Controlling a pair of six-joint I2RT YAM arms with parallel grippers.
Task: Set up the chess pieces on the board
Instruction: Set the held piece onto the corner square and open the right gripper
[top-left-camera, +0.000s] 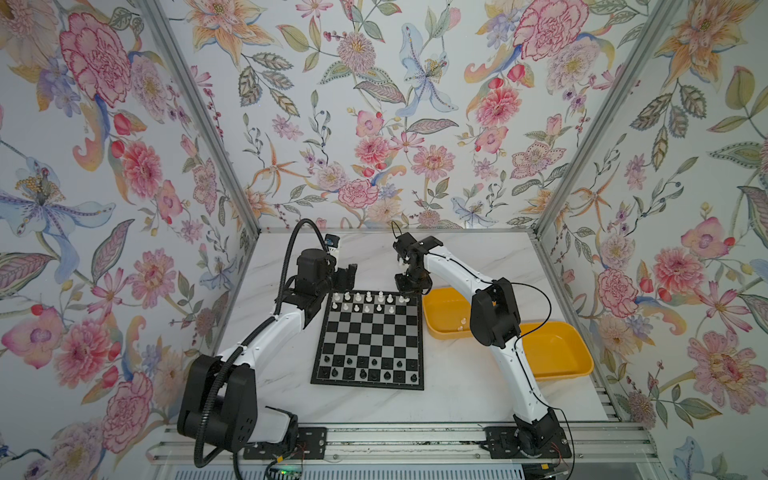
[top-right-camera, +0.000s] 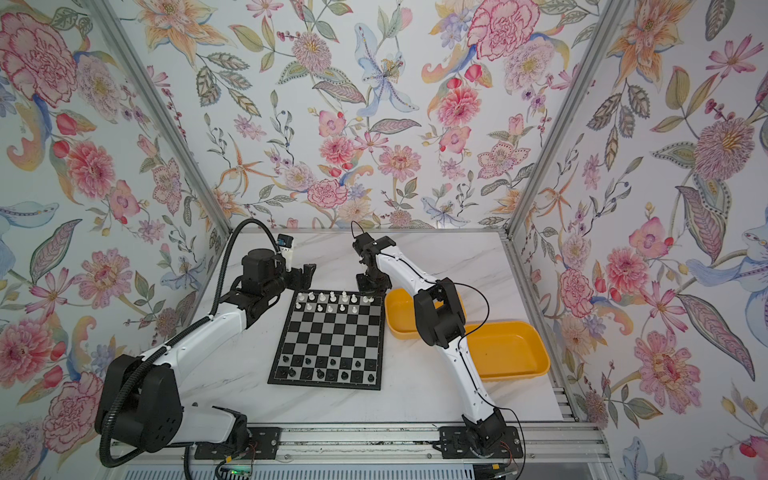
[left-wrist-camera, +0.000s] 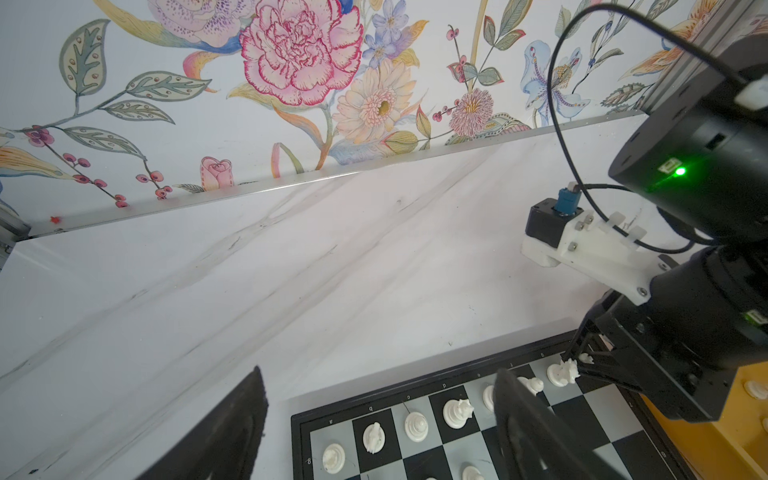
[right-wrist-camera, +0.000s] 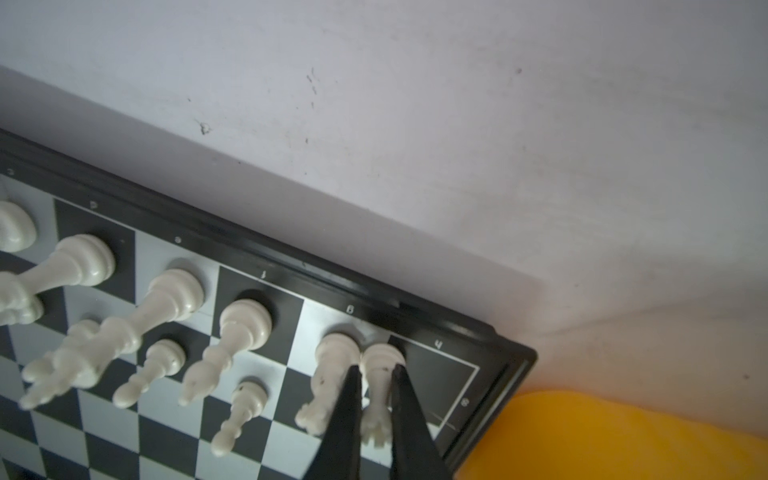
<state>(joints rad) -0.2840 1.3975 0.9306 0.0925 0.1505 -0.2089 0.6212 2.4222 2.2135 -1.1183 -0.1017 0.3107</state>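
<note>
1 white rook (right-wrist-camera: 376, 428) stands upright, long axis vertical, clamped in the right gripper (right-wrist-camera: 376, 370); left gripper (left-wrist-camera: 380, 371) spread wide.

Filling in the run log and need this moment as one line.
right claw: shut on white piece, at board far right corner | left claw: open, empty | phase: placing
</note>
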